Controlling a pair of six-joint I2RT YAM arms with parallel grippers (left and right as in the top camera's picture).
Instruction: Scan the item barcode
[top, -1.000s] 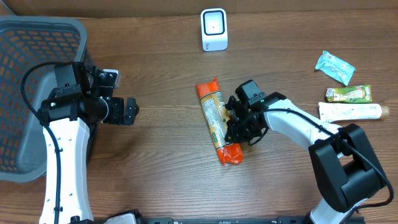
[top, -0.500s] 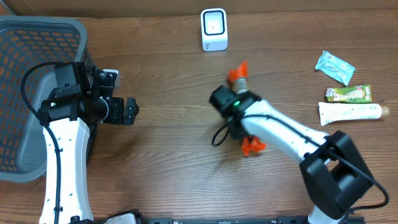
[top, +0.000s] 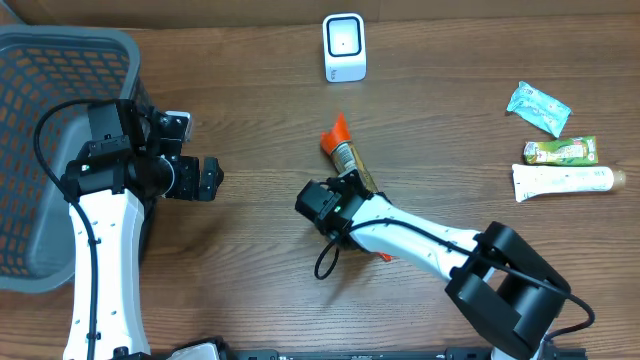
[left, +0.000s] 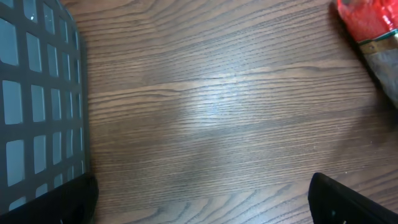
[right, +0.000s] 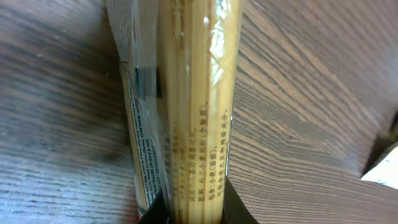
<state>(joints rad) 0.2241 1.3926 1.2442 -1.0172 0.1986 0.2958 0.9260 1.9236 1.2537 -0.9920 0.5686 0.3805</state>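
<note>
The item is a long clear packet of yellow noodles (top: 347, 158) with orange ends, lying slantwise at the table's middle. My right gripper (top: 350, 188) is shut on it. The right wrist view has the packet (right: 196, 93) running up from between the two dark fingers (right: 155, 211), printed text facing the camera. No barcode can be made out. A white scanner (top: 344, 47) stands at the back, well beyond the packet's upper tip. My left gripper (top: 210, 179) hangs open beside the basket, nothing between its fingers (left: 354, 202). The packet's red end (left: 367, 22) shows in the left wrist view's top right corner.
A dark grey mesh basket (top: 50, 60) fills the far left; its wall (left: 37, 93) is close to my left gripper. At the right edge lie a teal sachet (top: 538, 107), a green bar (top: 560, 151) and a white tube (top: 560, 180).
My right wrist has turned, but the noodle packet is about where it was and one orange end still points towards the scanner. The left arm has stayed still.
</note>
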